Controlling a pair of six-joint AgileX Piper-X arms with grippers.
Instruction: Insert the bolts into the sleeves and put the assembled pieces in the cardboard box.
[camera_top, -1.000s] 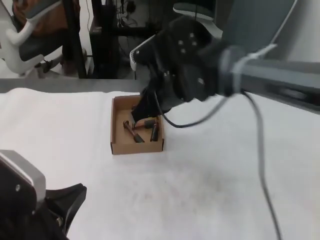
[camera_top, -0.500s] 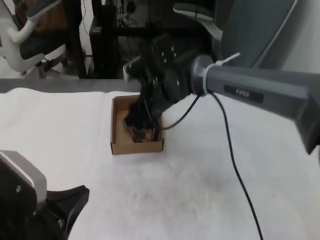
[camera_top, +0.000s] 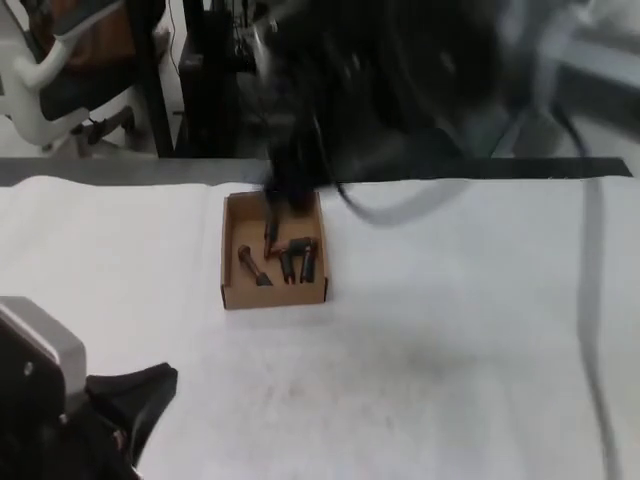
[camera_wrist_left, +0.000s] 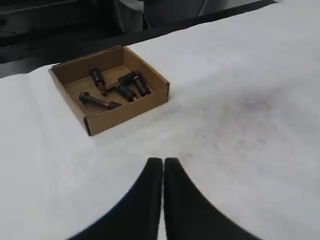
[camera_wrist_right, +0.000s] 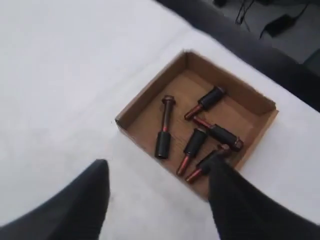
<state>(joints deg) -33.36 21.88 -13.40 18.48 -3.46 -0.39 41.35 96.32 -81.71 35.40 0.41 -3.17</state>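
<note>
Five assembled pieces lie in the cardboard box, right pincer released above, apparently unloaded; left pincer rests clenched at the worktop's seven o'clock.

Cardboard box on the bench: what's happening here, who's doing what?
The right gripper hangs open and empty above the cardboard box, which holds five bolt-and-sleeve pieces. The left gripper sits shut and empty low over the white cloth, apart from the box. With the pieces lying in the box, the job looks close to done.
</note>
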